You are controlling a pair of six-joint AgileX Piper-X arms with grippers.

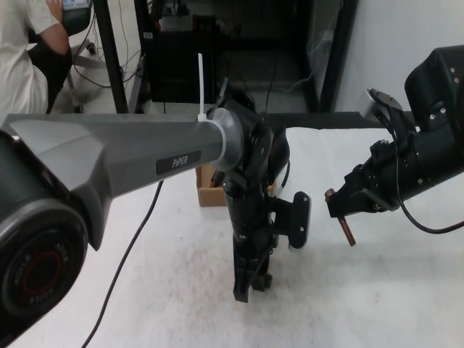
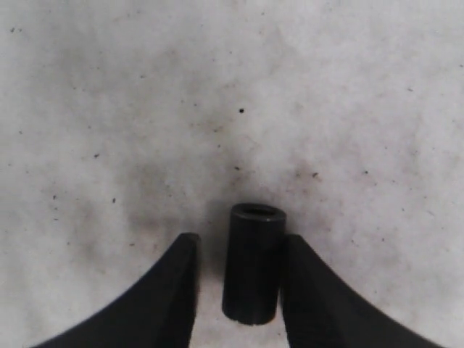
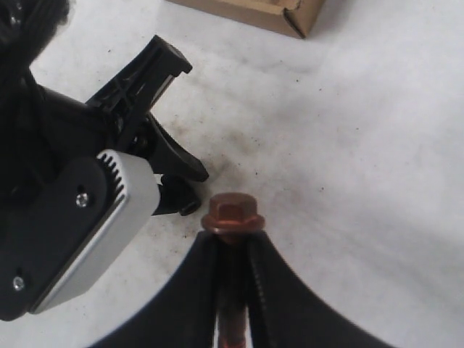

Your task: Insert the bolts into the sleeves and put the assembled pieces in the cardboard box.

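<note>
A short black sleeve [image 2: 254, 264] rests on the white bench between the fingers of my left gripper [image 2: 239, 243], which is open. One finger touches it and a narrow gap shows on the other side. In the high view this left gripper [image 1: 248, 284] points straight down at the bench centre. My right gripper [image 3: 233, 245] is shut on a copper bolt [image 3: 233, 214] with its hex flange head beyond the fingertips. From above, the bolt [image 1: 348, 230] hangs below the right gripper [image 1: 339, 210], above the bench and to the right of the left gripper. The cardboard box [image 1: 209, 190] sits behind the left arm.
A corner of the cardboard box [image 3: 255, 10] shows past the left arm's wrist housing [image 3: 80, 232]. A black cable [image 1: 129, 254] trails over the bench at front left. Black frame posts and equipment stand beyond the bench's back edge.
</note>
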